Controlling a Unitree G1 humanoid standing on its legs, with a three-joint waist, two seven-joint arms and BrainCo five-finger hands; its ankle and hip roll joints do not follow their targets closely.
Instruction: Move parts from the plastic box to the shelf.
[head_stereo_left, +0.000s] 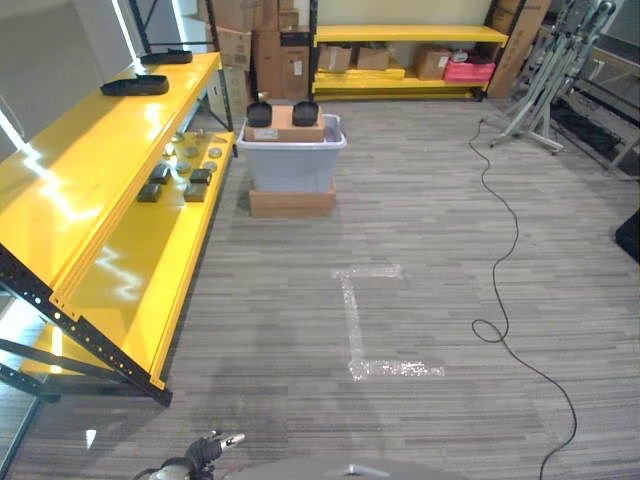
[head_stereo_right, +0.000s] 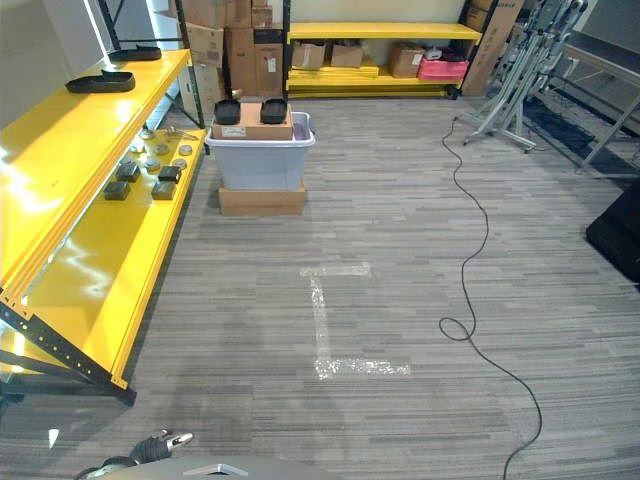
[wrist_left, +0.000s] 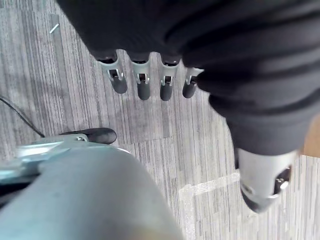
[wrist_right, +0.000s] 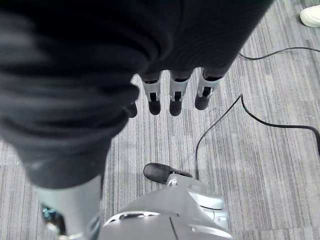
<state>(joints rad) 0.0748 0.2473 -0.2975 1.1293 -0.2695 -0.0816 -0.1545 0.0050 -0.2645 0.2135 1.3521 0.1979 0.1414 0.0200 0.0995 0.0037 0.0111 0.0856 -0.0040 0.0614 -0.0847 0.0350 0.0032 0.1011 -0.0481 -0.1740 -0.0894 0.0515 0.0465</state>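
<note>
A grey plastic box stands on a flat cardboard box on the striped grey carpet, just beside the far end of the long yellow shelf that runs along the robot's left. A small cardboard carton rests across the box's rim, with two black dish-shaped parts sitting on top of it. On the shelf's lower level lie several parts: dark square blocks and round metal discs, grouped near the box. Two black trays rest on the upper level. White tape marks cross the carpet in the middle of the room, well apart from the box.

The left hand hangs over bare carpet, its fingers straight and spread, holding nothing. The right hand hangs likewise, fingers straight and empty.
</note>
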